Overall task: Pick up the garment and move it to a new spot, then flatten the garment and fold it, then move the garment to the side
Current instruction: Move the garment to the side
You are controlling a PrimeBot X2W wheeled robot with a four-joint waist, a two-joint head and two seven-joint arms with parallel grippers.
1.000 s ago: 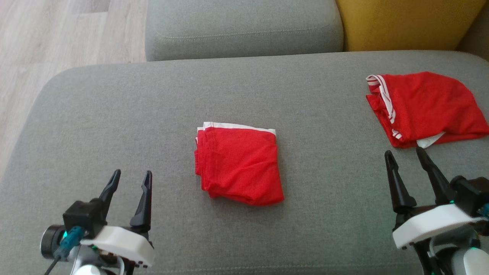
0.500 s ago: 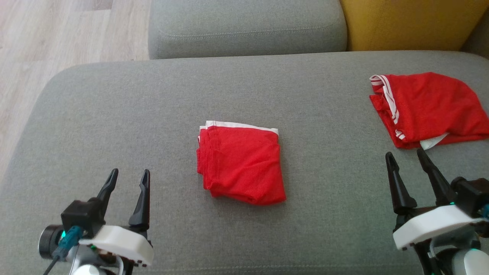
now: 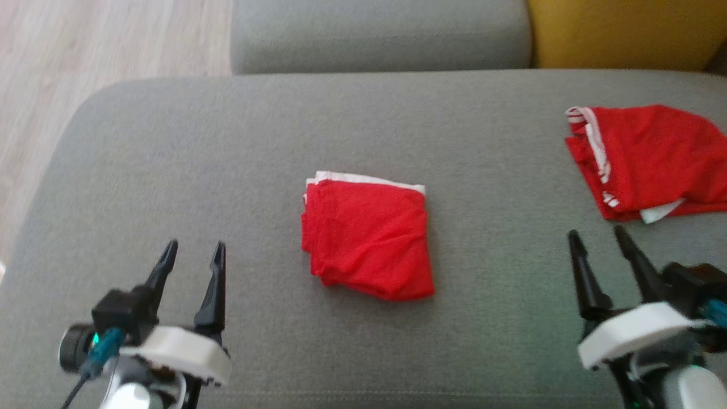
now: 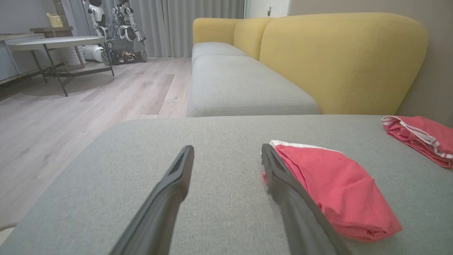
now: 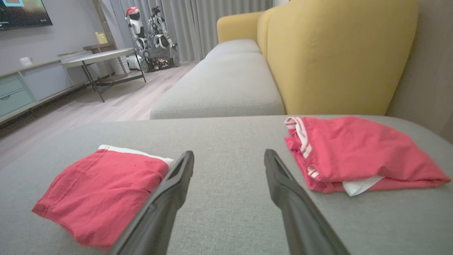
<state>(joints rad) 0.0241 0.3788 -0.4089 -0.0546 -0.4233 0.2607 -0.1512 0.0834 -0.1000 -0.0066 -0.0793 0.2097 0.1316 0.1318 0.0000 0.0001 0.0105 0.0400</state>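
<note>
A red garment (image 3: 368, 236) with a white band lies folded in a neat square at the middle of the grey cushion (image 3: 170, 142). A second red garment (image 3: 653, 159) with white stripes lies loosely folded at the far right. My left gripper (image 3: 195, 245) hovers open at the lower left, well left of the folded garment (image 4: 332, 184), holding nothing. My right gripper (image 3: 596, 233) is open and empty at the lower right, just in front of the striped garment (image 5: 354, 152). The folded garment (image 5: 102, 187) lies to its left.
Beyond the cushion sits another grey seat (image 3: 375, 34) with a yellow backrest (image 3: 625, 28) at the far right. Wooden floor (image 3: 85, 45) runs past the cushion's left edge. A table (image 4: 53, 42) and another robot (image 4: 116, 32) stand far across the room.
The head camera has shifted, so the whole picture has slid right and slightly up. Both garments lie as before, and both grippers stay open in about the same places.
</note>
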